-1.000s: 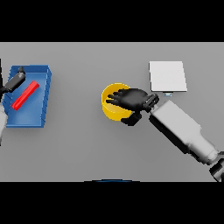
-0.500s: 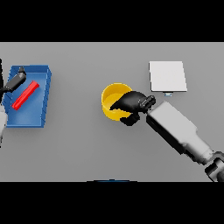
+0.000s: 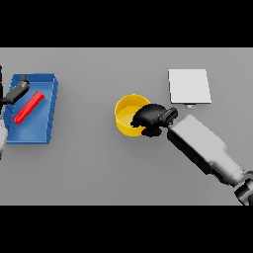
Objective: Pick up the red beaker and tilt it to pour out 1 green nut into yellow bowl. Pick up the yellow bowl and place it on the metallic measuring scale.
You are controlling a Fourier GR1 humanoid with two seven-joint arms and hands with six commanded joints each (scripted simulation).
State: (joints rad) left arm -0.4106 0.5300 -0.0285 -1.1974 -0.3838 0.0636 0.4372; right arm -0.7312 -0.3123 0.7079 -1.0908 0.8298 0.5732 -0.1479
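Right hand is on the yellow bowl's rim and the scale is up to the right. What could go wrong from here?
1. The right hand grips the yellow bowl only at its right rim, so the bowl may tilt or slip when lifted.
2. Any contents could spill if it tips; I cannot see a nut inside.
3. The metallic scale is a small flat plate, so the bowl might land off-centre.

Right hand [image 3: 150, 117] curls over the yellow bowl's [image 3: 126, 114] near rim.

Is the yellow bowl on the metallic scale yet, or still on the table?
Still on the table. The round yellow bowl sits left of the flat metallic scale, apart from it, with the right hand curled over its rim.
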